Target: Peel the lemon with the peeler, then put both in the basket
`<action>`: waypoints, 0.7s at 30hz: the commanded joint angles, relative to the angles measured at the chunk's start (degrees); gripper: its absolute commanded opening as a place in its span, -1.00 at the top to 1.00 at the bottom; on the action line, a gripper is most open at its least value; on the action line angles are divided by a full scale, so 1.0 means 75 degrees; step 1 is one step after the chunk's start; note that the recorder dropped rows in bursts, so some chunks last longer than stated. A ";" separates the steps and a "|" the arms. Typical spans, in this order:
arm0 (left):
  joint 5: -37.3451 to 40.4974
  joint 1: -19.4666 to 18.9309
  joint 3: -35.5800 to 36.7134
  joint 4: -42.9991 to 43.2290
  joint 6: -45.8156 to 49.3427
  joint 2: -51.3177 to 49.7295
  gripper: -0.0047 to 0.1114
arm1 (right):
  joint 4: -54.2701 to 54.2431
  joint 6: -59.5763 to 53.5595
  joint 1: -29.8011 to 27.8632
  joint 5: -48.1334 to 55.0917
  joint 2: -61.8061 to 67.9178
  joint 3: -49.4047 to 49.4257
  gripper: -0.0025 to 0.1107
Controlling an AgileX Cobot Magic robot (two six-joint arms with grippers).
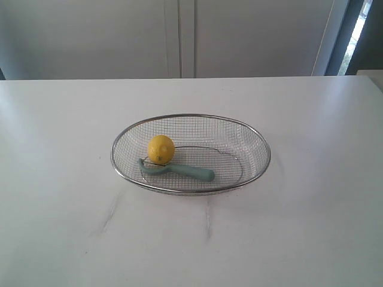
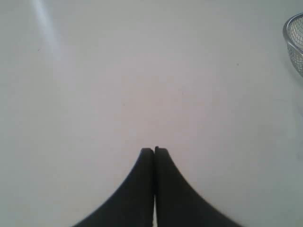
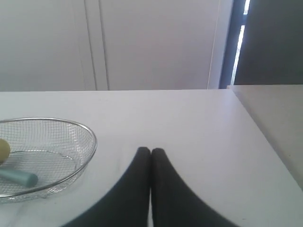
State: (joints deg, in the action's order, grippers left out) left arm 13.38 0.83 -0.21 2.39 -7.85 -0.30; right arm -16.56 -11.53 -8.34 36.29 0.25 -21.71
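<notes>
- Judging from layout, nothing's gripped: left claw [image 2: 154, 150] & right claw [image 3: 150, 150] both pressed together, empty, over bare desk [image 1: 60, 149] near the basket [image 1: 267, 156].
- To do pickup well: spread claws first, take peeler [image 1: 179, 171] by teal handle, whose free end lies clear, while other claw steadies lemon [image 1: 161, 149]; it's round, prob. rolls on mesh.
- Basket contents: lemon, skin looks whole, resting against peeler's head; nothing else inside.
</notes>
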 commanded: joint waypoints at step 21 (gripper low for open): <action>-0.0059 -0.0019 0.0028 -0.0079 0.0021 0.0040 0.91 | 0.2350 0.0037 -0.0049 -0.2442 -0.0033 0.2894 0.96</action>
State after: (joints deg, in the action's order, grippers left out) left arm 13.12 0.83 -0.21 2.39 -7.85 -0.30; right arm -1.76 -11.53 -8.34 18.73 0.25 -0.31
